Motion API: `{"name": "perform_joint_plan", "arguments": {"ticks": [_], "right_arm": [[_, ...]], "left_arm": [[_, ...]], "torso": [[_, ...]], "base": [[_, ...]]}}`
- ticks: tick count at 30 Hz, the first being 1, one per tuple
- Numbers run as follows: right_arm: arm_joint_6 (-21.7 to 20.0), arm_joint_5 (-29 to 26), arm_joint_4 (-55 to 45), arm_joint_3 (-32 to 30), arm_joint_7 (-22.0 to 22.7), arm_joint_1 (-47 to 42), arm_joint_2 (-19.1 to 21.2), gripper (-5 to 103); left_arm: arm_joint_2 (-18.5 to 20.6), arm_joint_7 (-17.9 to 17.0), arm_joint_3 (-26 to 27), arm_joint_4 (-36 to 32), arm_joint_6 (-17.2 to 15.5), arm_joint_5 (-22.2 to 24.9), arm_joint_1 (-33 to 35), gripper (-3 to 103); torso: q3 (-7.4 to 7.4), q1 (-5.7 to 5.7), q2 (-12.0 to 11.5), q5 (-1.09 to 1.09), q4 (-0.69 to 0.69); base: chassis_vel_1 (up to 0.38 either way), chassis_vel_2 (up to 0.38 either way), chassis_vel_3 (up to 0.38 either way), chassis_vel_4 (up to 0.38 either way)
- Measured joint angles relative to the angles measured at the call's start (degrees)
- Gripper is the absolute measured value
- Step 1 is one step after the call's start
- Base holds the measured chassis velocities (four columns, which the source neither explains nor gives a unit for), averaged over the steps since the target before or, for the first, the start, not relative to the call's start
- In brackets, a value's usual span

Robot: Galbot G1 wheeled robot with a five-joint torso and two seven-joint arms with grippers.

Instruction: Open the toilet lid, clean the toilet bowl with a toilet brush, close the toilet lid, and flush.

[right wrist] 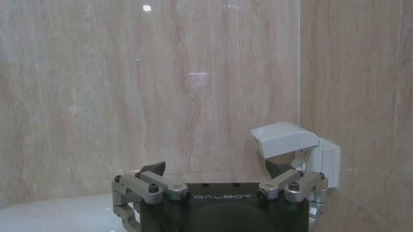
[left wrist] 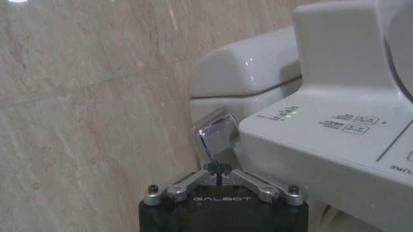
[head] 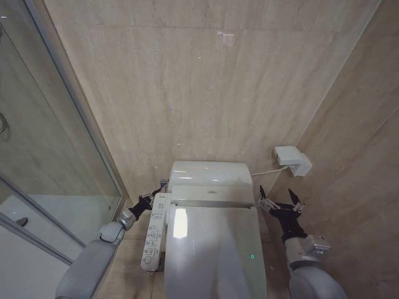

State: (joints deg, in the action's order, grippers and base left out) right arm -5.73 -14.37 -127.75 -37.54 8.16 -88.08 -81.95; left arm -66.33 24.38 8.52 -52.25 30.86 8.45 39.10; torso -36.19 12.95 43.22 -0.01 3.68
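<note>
Lid (head: 215,249) between both grippers.

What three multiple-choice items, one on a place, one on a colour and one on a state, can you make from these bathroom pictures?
1. Where is the left hand?
A. on the shower glass
B. at the chrome lever beside the tank
C. at the wall socket

2. What colour are the lamps lit on the control panel?
A. red
B. green
C. blue

3. How is the toilet lid?
A. down, closed
B. raised against the tank
C. taken off

Answers:
1 B: in the left wrist view, its shut tips meet just under the lever.
2 B: small green dots glow at the panel's edge.
3 A: in the head view, the lid lies flat over the bowl.
</note>
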Motion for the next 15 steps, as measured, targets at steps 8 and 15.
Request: {"name": "perform_joint_plan", "arguments": {"ticks": [8,15], "right_arm": [[0.0,0.0,0.0,0.0,0.0,0.0,0.0,100],[0.0,0.0,0.0,0.0,0.0,0.0,0.0,100]], "left_arm": [[-0.1,0.2,0.3,-0.1,0.0,0.0,0.0,0],[-0.1,0.7,0.7,-0.6,-0.1,0.1,0.3,0]], "torso": [[0.0,0.0,0.0,0.0,0.0],[0.01,0.0,0.0,0.01,0.0]], "base": [[0.0,0.0,0.0,0.0],[0.0,0.0,0.0,0.0]]}}
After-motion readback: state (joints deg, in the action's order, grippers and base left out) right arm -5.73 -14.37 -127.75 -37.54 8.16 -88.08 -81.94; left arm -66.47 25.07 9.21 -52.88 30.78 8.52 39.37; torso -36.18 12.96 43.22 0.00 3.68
